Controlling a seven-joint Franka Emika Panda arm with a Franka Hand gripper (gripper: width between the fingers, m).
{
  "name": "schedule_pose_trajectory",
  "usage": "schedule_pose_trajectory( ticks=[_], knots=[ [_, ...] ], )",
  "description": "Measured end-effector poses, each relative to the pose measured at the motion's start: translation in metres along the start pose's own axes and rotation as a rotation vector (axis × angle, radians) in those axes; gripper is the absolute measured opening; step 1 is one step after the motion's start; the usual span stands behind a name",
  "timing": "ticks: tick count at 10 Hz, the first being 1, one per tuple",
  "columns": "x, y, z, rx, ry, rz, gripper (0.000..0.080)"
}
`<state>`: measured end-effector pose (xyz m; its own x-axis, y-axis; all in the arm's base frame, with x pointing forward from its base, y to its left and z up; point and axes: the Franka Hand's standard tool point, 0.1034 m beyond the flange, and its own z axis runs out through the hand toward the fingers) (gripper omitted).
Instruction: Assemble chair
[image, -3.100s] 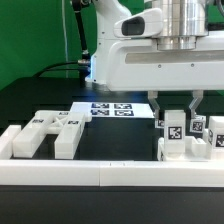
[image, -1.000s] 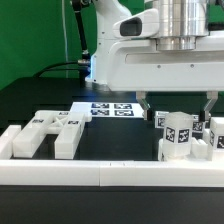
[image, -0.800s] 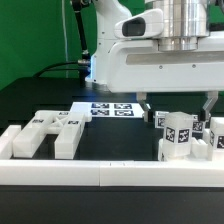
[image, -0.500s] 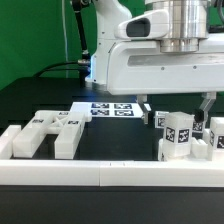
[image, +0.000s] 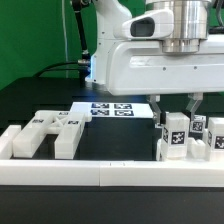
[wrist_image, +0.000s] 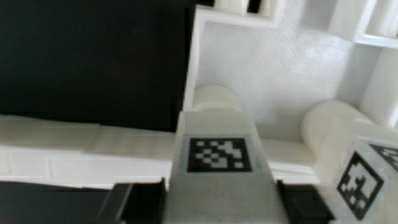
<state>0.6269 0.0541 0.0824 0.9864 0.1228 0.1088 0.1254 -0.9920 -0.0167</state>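
Several chunky white chair parts stand at the exterior view's right. My gripper (image: 176, 113) is lowered over one upright tagged post (image: 175, 137), with a finger on each side closing in on it. In the wrist view the same post (wrist_image: 221, 130) fills the gap between my dark fingers (wrist_image: 139, 203), and my gripper (wrist_image: 222, 205) is closing on it. Two more tagged parts (image: 200, 130) stand close beside it; one shows in the wrist view (wrist_image: 352, 140). A larger forked chair part (image: 55, 130) lies flat at the exterior view's left.
The marker board (image: 112, 108) lies behind the parts in the middle. A long white border rail (image: 100, 172) runs along the front, with a raised corner block (image: 10, 140) at the left. The post rests against the rail (wrist_image: 89, 135).
My fingers stood wide apart above the right cluster one second ago. They are now closing in on the upright post.
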Motion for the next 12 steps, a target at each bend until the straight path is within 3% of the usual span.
schedule_pose_trajectory(
  ticks=[2,8,12],
  knots=[
    [0.000,0.000,0.000,0.000,0.000,0.003,0.0290],
    [0.000,-0.002,0.001,0.002,-0.001,0.497,0.0291],
    [-0.001,-0.012,0.002,0.001,-0.006,0.895,0.0291]
  ],
)
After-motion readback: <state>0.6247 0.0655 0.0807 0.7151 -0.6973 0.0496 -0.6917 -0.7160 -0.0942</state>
